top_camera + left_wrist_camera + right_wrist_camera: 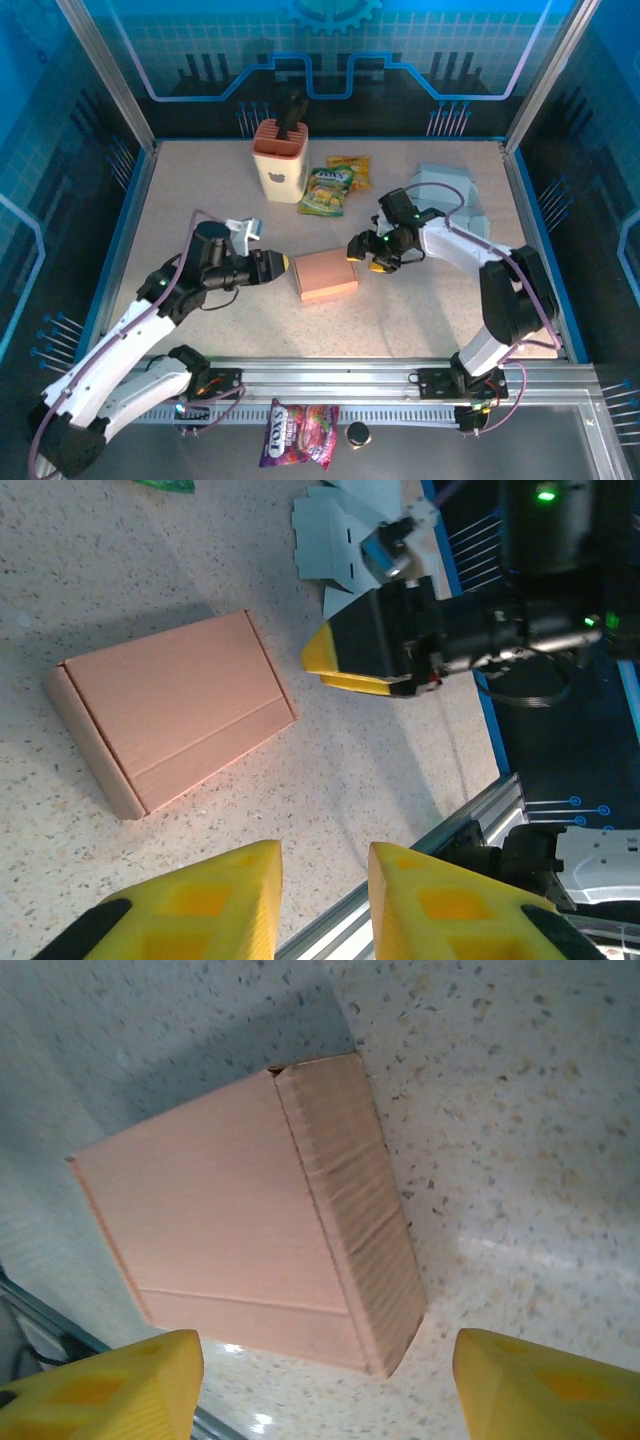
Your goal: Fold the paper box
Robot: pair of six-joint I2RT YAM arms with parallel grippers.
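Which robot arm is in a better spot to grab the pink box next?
Probably the right. The right gripper is wide open, with the pink cardboard box framed between its fingers. The left gripper has a narrower gap, and the box lies off to one side of it.

Salmon-pink box (pixel 325 275), speckled beige table (pixel 200 180), yellow-tipped right claw (pixel 365 257), possibly pale-blue cardboard (pixel 450 190).

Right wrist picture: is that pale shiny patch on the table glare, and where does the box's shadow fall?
Right wrist view: yes, likely glare on the speckled table; the pink cardboard box throws a soft grey shadow toward the upper left. Left wrist view: the same box shadows the table above it.
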